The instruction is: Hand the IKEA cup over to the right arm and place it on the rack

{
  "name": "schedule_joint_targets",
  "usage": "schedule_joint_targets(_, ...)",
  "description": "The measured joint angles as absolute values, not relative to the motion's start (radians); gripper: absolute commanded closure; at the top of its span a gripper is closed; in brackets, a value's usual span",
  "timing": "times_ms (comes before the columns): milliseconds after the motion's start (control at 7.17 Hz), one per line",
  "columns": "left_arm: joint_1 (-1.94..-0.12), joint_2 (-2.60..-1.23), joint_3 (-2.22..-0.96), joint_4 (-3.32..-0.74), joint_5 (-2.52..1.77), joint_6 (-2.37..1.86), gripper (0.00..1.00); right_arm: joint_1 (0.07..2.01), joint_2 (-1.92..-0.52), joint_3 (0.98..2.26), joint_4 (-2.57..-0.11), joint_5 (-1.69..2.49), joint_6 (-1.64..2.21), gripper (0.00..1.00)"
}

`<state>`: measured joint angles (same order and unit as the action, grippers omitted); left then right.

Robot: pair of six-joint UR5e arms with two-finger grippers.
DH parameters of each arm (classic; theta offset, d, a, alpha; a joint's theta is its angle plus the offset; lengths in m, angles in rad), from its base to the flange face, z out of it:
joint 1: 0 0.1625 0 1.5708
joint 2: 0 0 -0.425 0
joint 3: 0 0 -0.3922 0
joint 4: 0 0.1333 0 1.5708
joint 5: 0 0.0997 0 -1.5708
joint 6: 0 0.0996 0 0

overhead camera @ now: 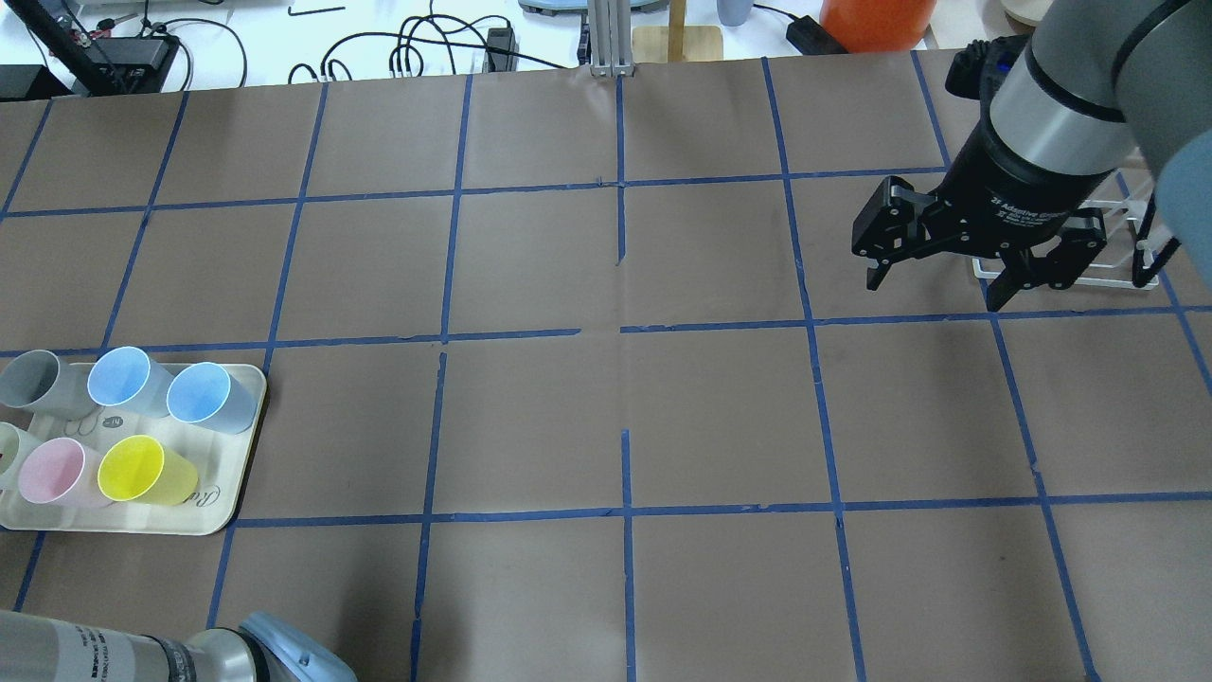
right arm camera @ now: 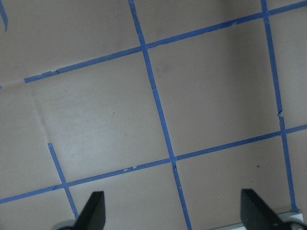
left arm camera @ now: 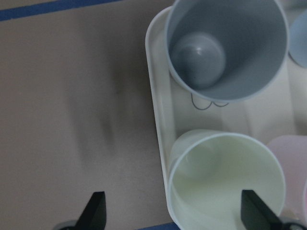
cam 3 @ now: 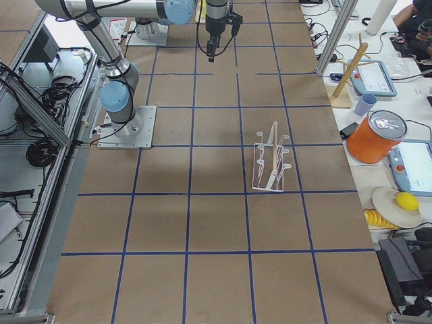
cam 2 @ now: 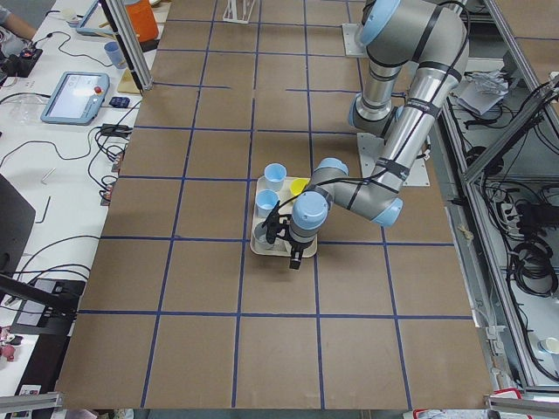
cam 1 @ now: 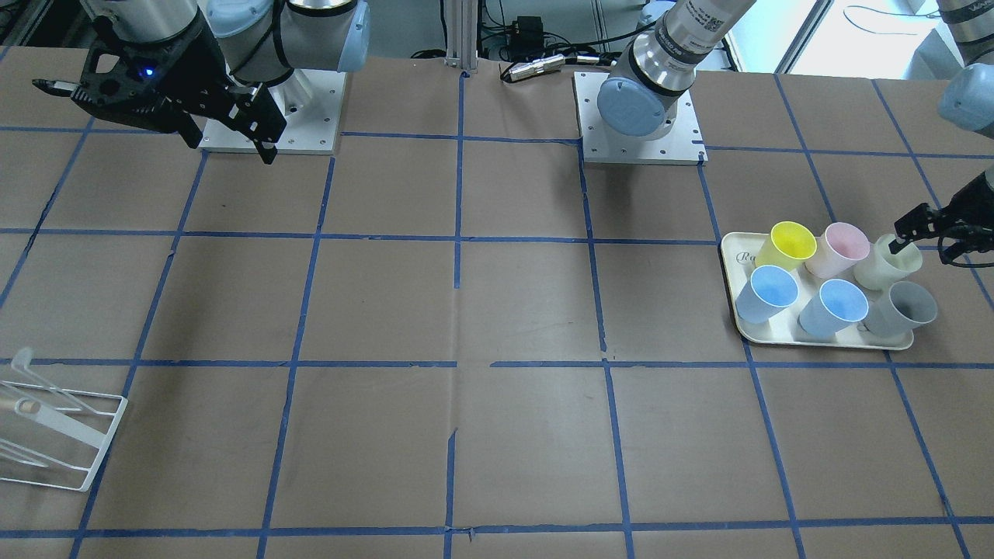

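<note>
left tool (left arm camera: 176,213) wide open, straddling IKEA cup (left arm camera: 220,182) wall, nothing gripped. imo drop straight, pinch rim, mind the tray (left arm camera: 156,96) edge. right tool (overhead camera: 933,279) open too.

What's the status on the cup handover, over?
Left gripper open, straddling rim of the IKEA cup, not gripped. Right gripper open, empty, away from the rack. Cup upright on tray; pink cup and grey cup crowd it.

Brown table (cam 1: 388,303) gridded in blue tape (cam 1: 388,236). On the cream tray (cam 1: 728,252) — a yellow cup (cam 1: 788,244), pink cup (cam 1: 840,248), grey cup (cam 1: 905,307), two blue cups (cam 1: 769,293) and the cream-white IKEA cup (cam 1: 881,268).
</note>
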<state>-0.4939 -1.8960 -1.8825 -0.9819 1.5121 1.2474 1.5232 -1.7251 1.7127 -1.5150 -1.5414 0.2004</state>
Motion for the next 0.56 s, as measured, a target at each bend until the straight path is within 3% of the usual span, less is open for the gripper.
schedule_joint_targets(139,-0.494,-1.906,-1.884,-0.982,1.516,1.251,0.91,1.523,-1.724,1.717,-1.516,-1.542,0.2,0.0)
schedule_joint_targets(279,-0.494,-1.912,-1.882,-0.982,1.519,1.256,1.0,1.523,-1.724,1.724,-1.518,-1.541,0.2,0.0)
schedule_joint_targets(558,-0.495,-1.913,-1.88,-0.988,1.522,1.26,1.0,1.522,-1.722,1.73,-1.524,-1.499,0.202,0.0)
